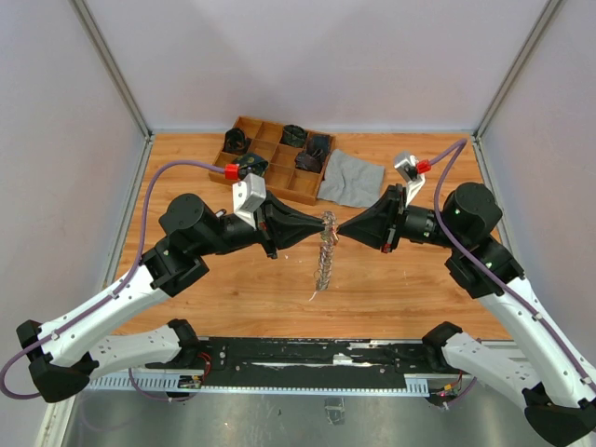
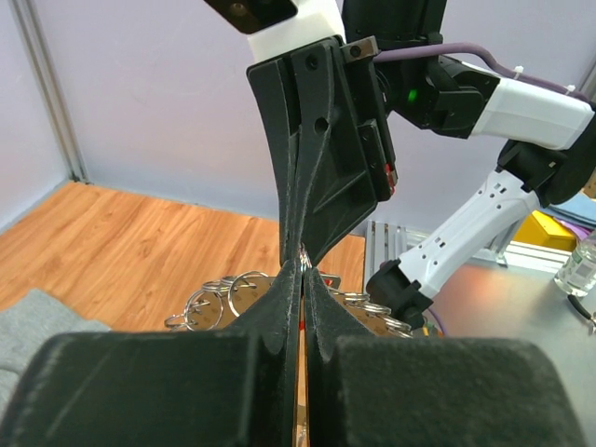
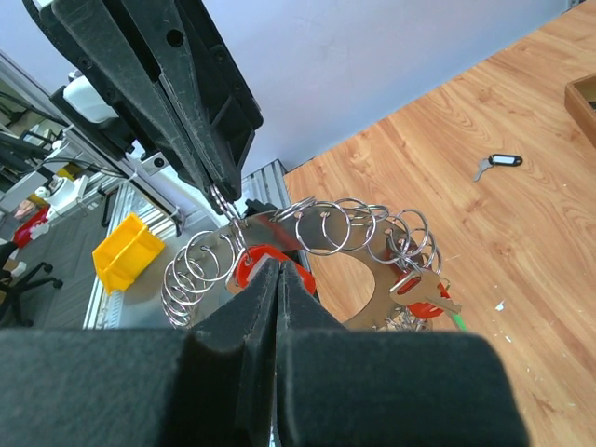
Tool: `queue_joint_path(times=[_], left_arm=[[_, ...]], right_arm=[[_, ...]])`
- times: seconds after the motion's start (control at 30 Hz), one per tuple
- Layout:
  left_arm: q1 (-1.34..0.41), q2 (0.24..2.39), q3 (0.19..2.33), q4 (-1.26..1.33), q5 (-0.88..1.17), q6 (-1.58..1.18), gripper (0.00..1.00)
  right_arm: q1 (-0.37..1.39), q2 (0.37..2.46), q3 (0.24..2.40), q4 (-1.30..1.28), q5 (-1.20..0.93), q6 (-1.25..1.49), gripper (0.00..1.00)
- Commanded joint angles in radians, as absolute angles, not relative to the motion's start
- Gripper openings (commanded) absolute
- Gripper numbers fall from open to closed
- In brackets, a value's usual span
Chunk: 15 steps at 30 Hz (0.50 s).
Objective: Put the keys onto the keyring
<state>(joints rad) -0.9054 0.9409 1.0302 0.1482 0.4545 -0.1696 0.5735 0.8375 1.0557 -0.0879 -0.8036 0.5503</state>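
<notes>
The keyring (image 1: 325, 253), a flat metal ring hung with many small wire rings, hangs on edge above the middle of the table between my two grippers. My left gripper (image 1: 318, 226) is shut on one of its small rings (image 3: 221, 199). In the left wrist view the fingertips (image 2: 296, 272) are pressed together with wire rings (image 2: 212, 298) on either side. My right gripper (image 3: 277, 265) is shut on a key with a red tag (image 3: 248, 264), held against the keyring (image 3: 358, 244). A second red-tagged key (image 3: 424, 291) hangs from the keyring. One loose key with a dark tag (image 3: 498, 163) lies on the wood.
A wooden compartment tray (image 1: 250, 124) with dark items stands at the back, with a grey cloth (image 1: 352, 177) to its right. Small white scraps (image 1: 315, 296) lie under the keyring. A yellow bin (image 3: 116, 251) sits off the table.
</notes>
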Motion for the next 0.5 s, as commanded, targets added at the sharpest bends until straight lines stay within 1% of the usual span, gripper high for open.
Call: queue_joint_path(times=[0.0,0.07,0.13,0.33,0.4,0.47], left_arm=[[-0.904,0.930,1.043,0.206,0.456,-0.174,0.01],[-0.904,0.930,1.045,0.206,0.457,-0.175,0.01],[-0.904,0.930,1.046,0.204,0.459,-0.173,0.00],[-0.904,0.928,1.046,0.206,0.467,-0.175,0.01],[-0.903,0.927,1.045,0.208,0.470,-0.176,0.01],[-0.903,0.928,1.046,0.208,0.475,-0.176,0.01]], right_arm=[[0.607,0.798,1.077,-0.104,-0.759,0.486,0.01],[0.606,0.784,1.084,-0.141,-0.739,0.448,0.07],[0.607,0.765,1.085,-0.150,-0.726,0.429,0.17],[0.607,0.744,1.057,-0.037,-0.748,0.475,0.35],[0.606,0.753,1.050,-0.003,-0.764,0.507,0.39],[0.607,0.764,1.044,0.024,-0.770,0.530,0.41]])
